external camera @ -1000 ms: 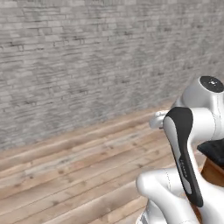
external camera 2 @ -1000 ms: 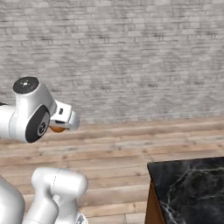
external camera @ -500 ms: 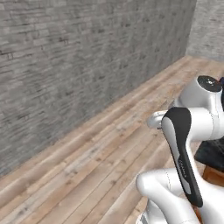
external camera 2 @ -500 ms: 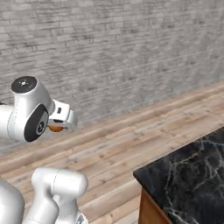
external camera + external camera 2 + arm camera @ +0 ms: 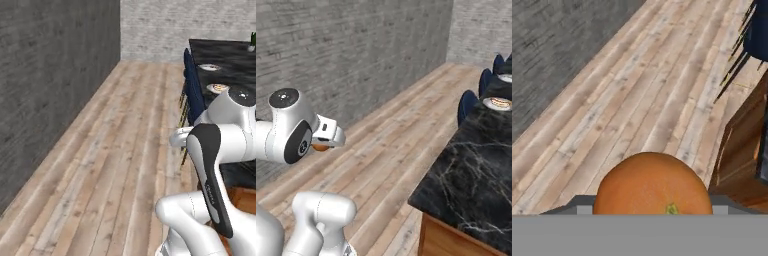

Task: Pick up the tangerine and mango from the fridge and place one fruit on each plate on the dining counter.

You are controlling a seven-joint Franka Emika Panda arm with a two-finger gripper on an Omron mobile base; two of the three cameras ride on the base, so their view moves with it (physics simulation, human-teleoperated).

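While base drives, end effector (image 5: 323,145) grips tangerine (image 5: 652,184); surface (image 5: 476,170) lies ahead and right, plates (image 5: 499,103) beyond; best keep grip firm, carry level.

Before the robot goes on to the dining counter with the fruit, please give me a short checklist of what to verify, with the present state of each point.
1. Tangerine carried at the gripper: ok, it sits right at the hand in the hand view, and an orange bit shows under the hand in the right base view.
2. Fingers closed on it: cannot tell, the fruit hides the tips.
3. Dining counter in sight: ok, its near corner is ahead on the right.
4. A plate free for this fruit: not ok for the near one, it already holds something; the farther plates are too small to judge.
5. Way clear: ok on the wooden floor; blue stools stand along the counter edge.
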